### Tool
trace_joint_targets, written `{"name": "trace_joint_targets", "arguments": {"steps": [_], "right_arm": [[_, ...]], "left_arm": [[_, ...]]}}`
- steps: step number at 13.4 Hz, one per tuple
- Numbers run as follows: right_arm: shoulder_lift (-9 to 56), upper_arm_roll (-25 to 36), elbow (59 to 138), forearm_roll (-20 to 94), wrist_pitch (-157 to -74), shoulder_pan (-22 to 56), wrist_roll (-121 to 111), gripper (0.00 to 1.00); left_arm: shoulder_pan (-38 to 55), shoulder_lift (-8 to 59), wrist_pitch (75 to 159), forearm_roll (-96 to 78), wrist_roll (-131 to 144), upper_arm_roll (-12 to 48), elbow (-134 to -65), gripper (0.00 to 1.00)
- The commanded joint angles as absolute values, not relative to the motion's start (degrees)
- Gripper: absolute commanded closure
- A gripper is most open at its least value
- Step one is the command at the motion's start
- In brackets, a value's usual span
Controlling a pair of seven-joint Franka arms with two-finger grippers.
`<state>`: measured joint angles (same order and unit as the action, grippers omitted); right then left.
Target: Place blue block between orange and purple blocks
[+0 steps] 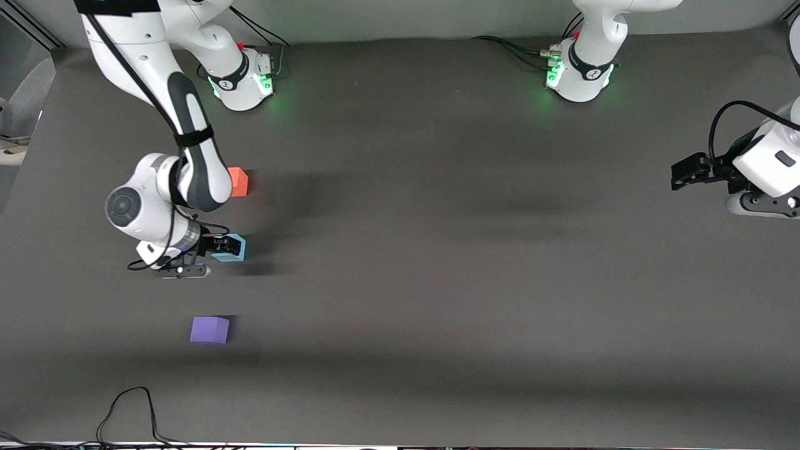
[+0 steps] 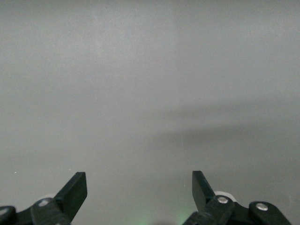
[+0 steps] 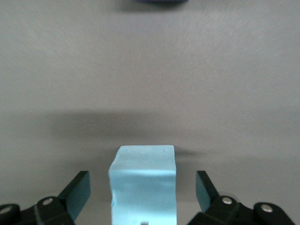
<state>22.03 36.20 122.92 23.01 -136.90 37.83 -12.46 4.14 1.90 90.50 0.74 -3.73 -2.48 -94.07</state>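
Observation:
The light blue block (image 1: 231,248) sits on the grey table between the orange block (image 1: 239,182), which lies farther from the front camera, and the purple block (image 1: 209,329), which lies nearer. My right gripper (image 1: 219,245) is low around the blue block, open, with a gap on each side. In the right wrist view the blue block (image 3: 143,180) stands between the fingers of the right gripper (image 3: 143,186) without touching them, and the purple block's edge (image 3: 159,2) shows at the frame's rim. My left gripper (image 1: 686,172) waits open and empty at the left arm's end of the table; its wrist view (image 2: 139,185) shows only bare table.
The two arm bases (image 1: 245,81) (image 1: 578,78) stand along the table's edge farthest from the front camera. A black cable (image 1: 128,406) loops on the table near the front edge, toward the right arm's end.

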Motion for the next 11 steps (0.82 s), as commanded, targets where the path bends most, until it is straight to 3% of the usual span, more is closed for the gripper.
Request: {"name": "trace_joint_targets", "arguments": {"steps": [1, 8, 11], "right_arm": [[13.1, 39.5, 119.1, 21.3, -125.8, 38.2, -13.9, 0.0], [11.2, 43.3, 87.9, 14.2, -93.7, 38.3, -10.7, 0.0], [10.3, 43.1, 85.1, 12.1, -91.9, 39.1, -9.4, 0.0]], "left_arm": [[4.5, 2.2, 90.6, 0.2, -4.7, -3.0, -93.4, 0.0], [4.5, 2.1, 90.6, 0.2, -4.7, -3.1, -92.8, 0.0], [4.4, 2.2, 90.5, 0.3, -4.7, -3.1, -92.5, 0.0]]}}
